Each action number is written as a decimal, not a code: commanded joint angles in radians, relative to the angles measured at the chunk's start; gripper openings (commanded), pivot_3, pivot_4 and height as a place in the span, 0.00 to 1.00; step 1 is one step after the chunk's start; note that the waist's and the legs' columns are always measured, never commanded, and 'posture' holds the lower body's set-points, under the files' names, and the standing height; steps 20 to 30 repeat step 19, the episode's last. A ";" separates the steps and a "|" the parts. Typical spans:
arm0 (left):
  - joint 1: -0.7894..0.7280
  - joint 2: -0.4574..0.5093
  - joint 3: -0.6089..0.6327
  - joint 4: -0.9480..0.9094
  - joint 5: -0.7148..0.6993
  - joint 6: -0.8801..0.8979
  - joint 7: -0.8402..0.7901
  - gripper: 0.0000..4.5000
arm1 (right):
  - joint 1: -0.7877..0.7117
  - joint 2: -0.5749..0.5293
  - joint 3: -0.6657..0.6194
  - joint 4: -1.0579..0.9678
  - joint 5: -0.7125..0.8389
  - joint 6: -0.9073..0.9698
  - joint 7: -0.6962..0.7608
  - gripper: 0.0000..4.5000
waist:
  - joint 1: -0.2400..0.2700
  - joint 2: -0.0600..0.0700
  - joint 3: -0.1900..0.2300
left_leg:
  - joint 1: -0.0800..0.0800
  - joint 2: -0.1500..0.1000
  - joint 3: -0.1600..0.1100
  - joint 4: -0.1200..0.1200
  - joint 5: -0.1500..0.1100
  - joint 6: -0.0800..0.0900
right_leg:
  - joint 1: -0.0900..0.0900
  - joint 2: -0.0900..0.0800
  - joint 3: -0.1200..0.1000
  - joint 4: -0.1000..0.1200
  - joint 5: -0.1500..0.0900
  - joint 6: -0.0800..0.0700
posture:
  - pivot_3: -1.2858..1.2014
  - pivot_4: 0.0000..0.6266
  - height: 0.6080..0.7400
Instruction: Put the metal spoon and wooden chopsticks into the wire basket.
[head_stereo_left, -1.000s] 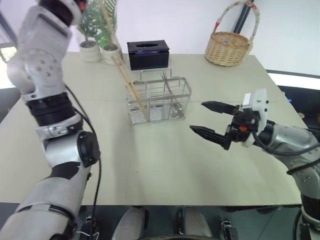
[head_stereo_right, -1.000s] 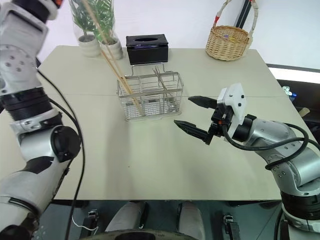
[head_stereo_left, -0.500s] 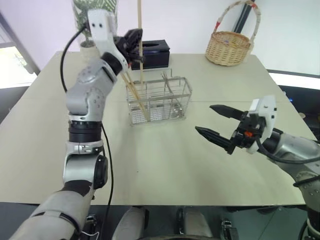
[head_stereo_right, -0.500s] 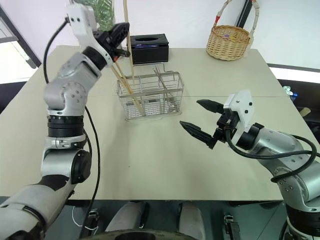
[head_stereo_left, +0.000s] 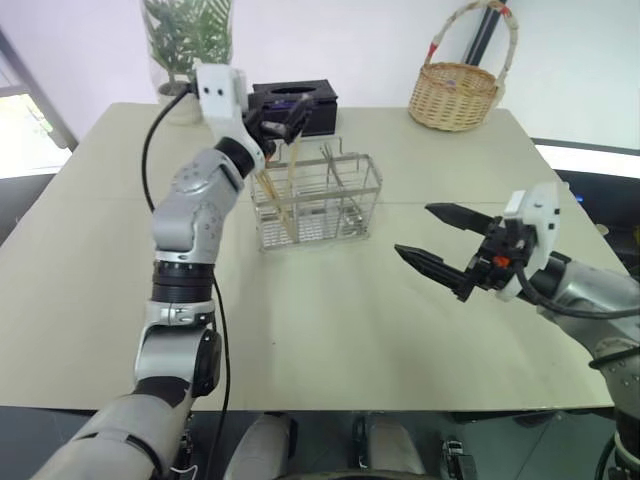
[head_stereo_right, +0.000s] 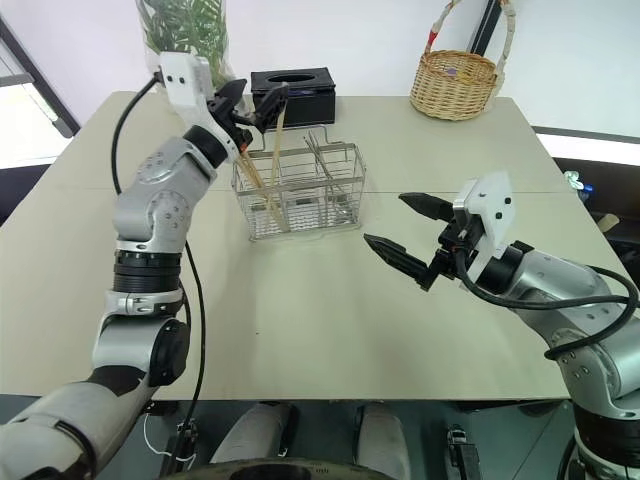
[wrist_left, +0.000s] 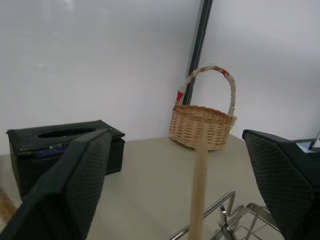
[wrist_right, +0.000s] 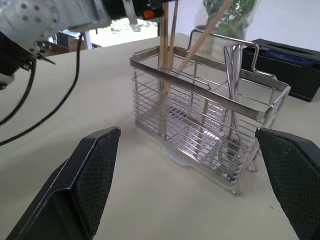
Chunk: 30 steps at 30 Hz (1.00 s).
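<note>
Hovering left gripper (head_stereo_right: 258, 103) open beside chopsticks (head_stereo_right: 274, 140) in basket (head_stereo_right: 300, 195) | right gripper (head_stereo_right: 402, 229) open, empty | risk: withdrawing fingers snag chopstick, tipping it out

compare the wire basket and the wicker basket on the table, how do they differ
The wire basket is a rectangular silver grid with dividers; the wicker basket is round, woven and tan. The wire basket has small loop handles, the wicker basket one tall arched handle. The wire basket holds wooden chopsticks and a metal spoon; the wicker basket's contents cannot be made out. Both stand upright on the table.
</note>
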 joint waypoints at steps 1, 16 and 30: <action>0.000 0.126 0.048 -0.114 -0.025 0.055 -0.064 0.99 | -0.025 -0.036 -0.020 0.053 -0.044 -0.043 0.048 1.00 | 0.000 0.000 0.000 | 0.000 0.000 0.000 0.000 0.000 0.000 | 0.000 0.000 0.000 0.000 0.000 0.000 | 0.52 0.24 0.32; 0.471 0.749 0.289 -0.379 -0.186 0.191 -0.569 0.99 | -0.032 -0.164 -0.065 0.285 -0.171 -0.152 0.276 1.00 | 0.006 0.007 0.004 | 0.000 0.001 -0.001 -0.001 -0.002 0.002 | 0.001 -0.001 0.001 -0.003 -0.003 -0.005 | 0.52 0.24 0.32; 0.534 0.752 0.317 -0.423 -0.186 0.198 -0.553 0.99 | -0.057 -0.151 -0.049 0.285 -0.171 -0.146 0.277 1.00 | 0.001 0.008 0.005 | 0.000 0.001 0.000 -0.001 -0.002 0.002 | 0.002 -0.001 0.001 -0.007 -0.002 -0.005 | 0.52 0.24 0.32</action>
